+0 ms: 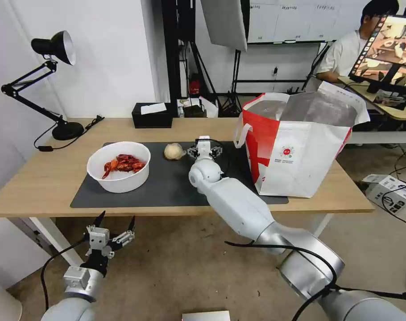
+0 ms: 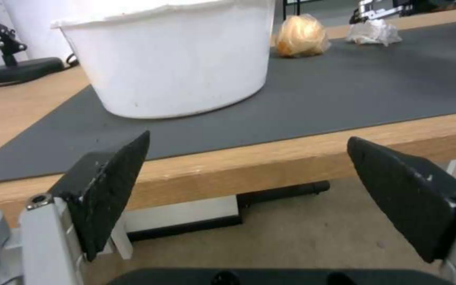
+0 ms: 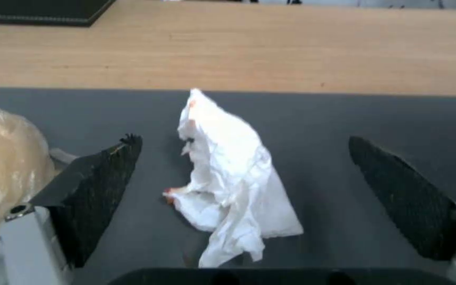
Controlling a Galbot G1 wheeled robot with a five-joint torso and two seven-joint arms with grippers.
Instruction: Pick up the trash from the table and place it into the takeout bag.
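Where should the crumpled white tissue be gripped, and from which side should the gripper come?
Probably across its raised middle ridge, coming in low from the front. The crumpled white tissue lies loose on the dark-grey mat, peaked in the middle and flaring toward its edges. The right gripper is open with one finger on each side of it, apart from it. The beige lump sits close beside one finger, so closing straight in seems safest.

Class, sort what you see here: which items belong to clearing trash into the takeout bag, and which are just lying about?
Job items: bowl of crayfish shells, beige lump, crumpled tissue, takeout bag, right hand open around the tissue.

Lying about: desk lamp, black tissue box, grey mat.
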